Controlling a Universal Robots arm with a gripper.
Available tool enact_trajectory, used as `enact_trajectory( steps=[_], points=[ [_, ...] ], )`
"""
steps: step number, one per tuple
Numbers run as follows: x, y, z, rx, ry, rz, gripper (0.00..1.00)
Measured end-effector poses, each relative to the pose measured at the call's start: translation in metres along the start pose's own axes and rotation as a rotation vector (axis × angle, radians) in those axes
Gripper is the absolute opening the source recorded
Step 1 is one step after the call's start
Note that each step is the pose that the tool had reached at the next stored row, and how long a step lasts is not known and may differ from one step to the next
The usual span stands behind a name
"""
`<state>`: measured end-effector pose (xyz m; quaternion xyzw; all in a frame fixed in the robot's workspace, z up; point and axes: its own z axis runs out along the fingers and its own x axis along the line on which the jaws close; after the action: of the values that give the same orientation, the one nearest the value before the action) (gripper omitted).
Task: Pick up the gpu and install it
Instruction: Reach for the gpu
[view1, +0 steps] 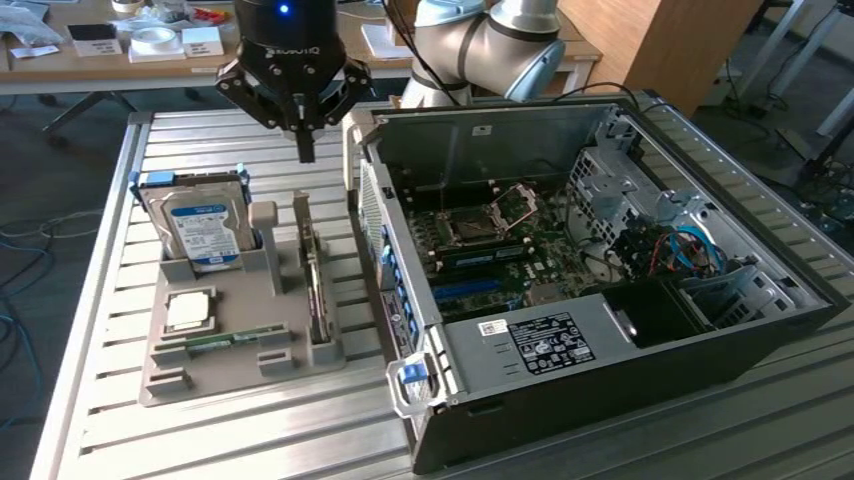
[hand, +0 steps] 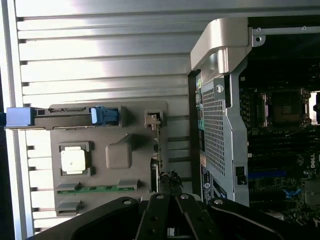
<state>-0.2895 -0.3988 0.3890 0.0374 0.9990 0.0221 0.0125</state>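
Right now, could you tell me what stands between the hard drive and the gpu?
In the exterior view, a grey upright post stands between the hard drive and the gpu.

Your table (view1: 267, 440) layout
The holder (view1: 230, 388) lies at the exterior view's left of the case (view1: 641, 372), the gpu (view1: 311, 290) standing in it.

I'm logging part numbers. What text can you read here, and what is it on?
Some text can be read with certainty.
Label on the hard drive: print too small to read.
The power supply sticker: too small to read.
Lettering on the body of the gripper: ROBOTIQ.
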Motion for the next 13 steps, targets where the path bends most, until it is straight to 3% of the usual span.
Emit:
enact_trajectory(
  steps=[13],
  points=[
    [0.007,-0.0004,-0.0001,0.0,0.0,0.0,0.11]
  ],
)
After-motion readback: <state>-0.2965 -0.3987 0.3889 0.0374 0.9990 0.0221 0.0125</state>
